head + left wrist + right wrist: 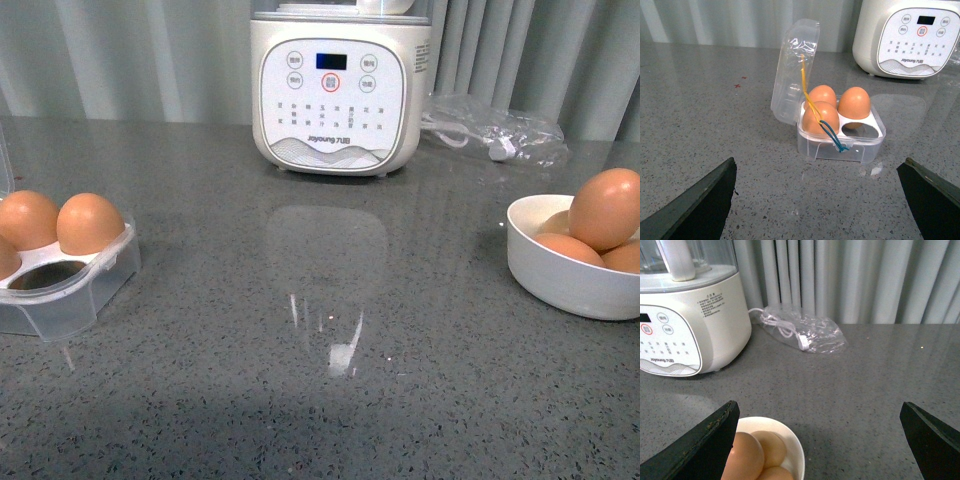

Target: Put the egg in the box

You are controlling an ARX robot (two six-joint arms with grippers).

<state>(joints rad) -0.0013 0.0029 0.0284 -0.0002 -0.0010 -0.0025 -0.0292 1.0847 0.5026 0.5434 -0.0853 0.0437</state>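
Hovering with right gripper (818, 406) and left gripper (819, 161) spread wide, empty, the egg (605, 208) lying atop the other eggs (568, 249) in the bowl (560, 280), well apart from the box (62, 298), and risking a cracked shell from hard squeezing or a slip from pinching off-centre.

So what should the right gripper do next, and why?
Probably lower the open right gripper onto the top egg in the bowl and close. It hangs near the bowl, holding nothing, and the box has one empty cup.
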